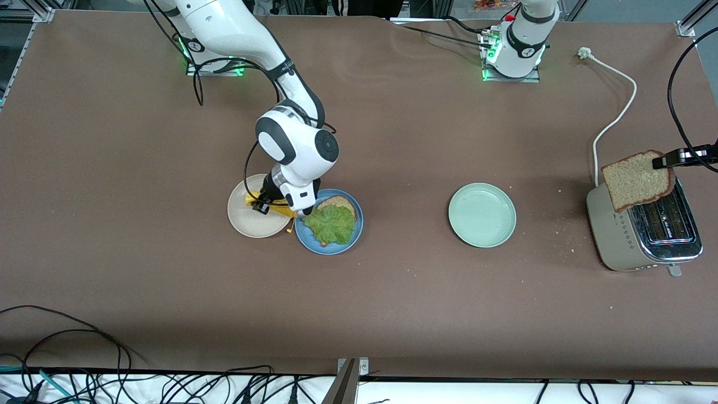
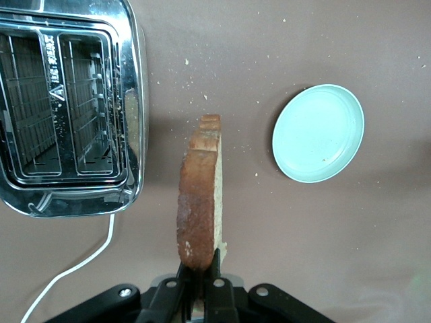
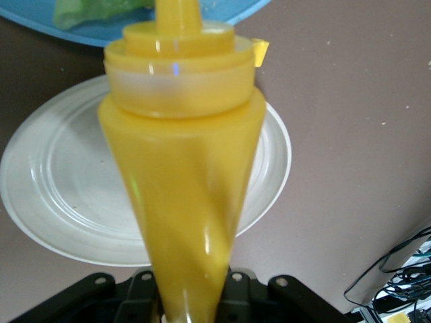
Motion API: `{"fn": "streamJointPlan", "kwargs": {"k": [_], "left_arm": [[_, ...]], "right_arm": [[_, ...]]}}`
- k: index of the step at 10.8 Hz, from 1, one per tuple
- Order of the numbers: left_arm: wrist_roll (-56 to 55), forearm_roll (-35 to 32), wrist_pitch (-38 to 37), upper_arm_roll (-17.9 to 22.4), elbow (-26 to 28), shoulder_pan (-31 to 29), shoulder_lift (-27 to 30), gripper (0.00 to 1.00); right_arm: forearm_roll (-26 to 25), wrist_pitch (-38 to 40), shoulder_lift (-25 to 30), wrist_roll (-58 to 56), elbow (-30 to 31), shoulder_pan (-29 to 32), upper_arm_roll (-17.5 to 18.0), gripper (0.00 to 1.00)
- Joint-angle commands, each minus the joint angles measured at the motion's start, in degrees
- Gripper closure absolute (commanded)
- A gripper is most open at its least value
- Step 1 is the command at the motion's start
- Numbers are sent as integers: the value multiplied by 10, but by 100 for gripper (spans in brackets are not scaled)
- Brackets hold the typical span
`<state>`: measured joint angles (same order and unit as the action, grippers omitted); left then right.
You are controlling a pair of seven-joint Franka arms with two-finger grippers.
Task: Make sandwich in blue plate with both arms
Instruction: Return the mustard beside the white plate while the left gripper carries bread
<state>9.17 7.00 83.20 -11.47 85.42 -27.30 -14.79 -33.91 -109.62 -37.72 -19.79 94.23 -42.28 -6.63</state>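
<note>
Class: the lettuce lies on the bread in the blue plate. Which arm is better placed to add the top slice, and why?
Left. The left gripper is shut on a bread slice above the toaster. The right gripper holds a yellow squeeze bottle by the blue plate.

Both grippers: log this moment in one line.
left gripper: shut on bread slice over toaster | right gripper: shut on yellow bottle over cream plate

Count: three plates — blue plate [image 1: 355, 235], mint-green plate [image 1: 482, 215], cream plate [image 1: 247, 219]. Two bread slices [image 1: 638, 179] [image 1: 339, 202]. One lettuce leaf [image 1: 331, 224]. One toaster [image 1: 645, 235]. One yellow squeeze bottle [image 3: 185, 168].
</note>
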Motion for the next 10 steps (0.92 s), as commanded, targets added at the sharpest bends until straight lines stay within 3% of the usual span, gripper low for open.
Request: {"fn": "streamJointPlan", "kwargs": {"k": [1,3,6,10], "left_arm": [[-31,35,-6,1,-3,2,1,100],[-63,46,-7,-12,-3,3,1,100],[-177,75,-14,-71,5,2,1,100],[-364,116,6,-205,13,8,-8,100]], "right_arm": [[9,-2,53,-27,9,43,31,100],[93,-2,84,-85,8,110,70,100],[205,-2,106,-215,3,200,109,100],[388,-6,93,-430,2,304,112,100]]}}
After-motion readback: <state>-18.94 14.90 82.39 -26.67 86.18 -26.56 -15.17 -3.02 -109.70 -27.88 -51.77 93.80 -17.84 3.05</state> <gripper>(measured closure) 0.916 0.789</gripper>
